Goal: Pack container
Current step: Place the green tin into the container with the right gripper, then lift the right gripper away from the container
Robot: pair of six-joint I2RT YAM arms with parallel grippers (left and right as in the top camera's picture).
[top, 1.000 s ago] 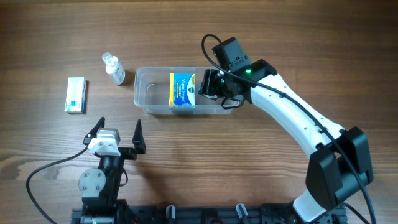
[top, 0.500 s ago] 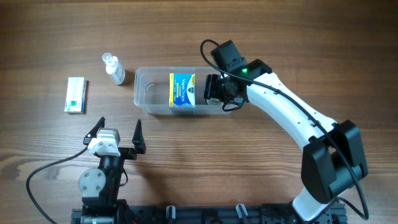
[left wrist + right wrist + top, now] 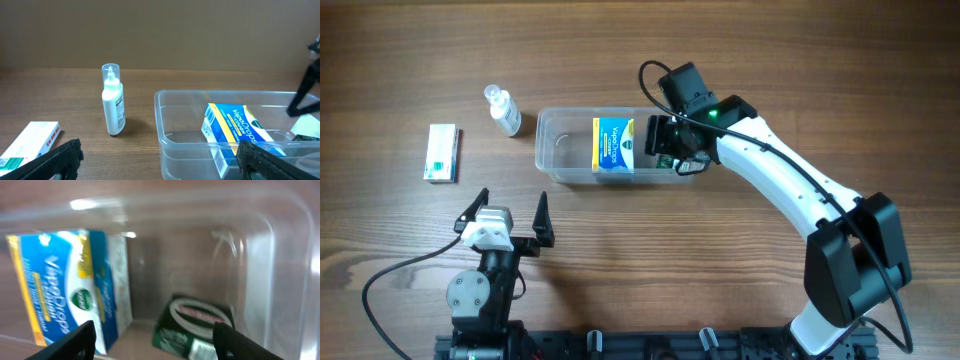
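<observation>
Hovering over the right end of the clear rectangular plastic container [image 3: 548,150] at mid-table, the right gripper [image 3: 660,140], fingers wide either side of a dark green box [image 3: 197,327] inside, should lift straight up clear of the rim; left gripper [image 3: 510,212] wide open

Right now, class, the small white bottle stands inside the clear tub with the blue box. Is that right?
No. The bottle stands upright on the table, outside the container; the left wrist view shows it. The blue box is inside.
</observation>
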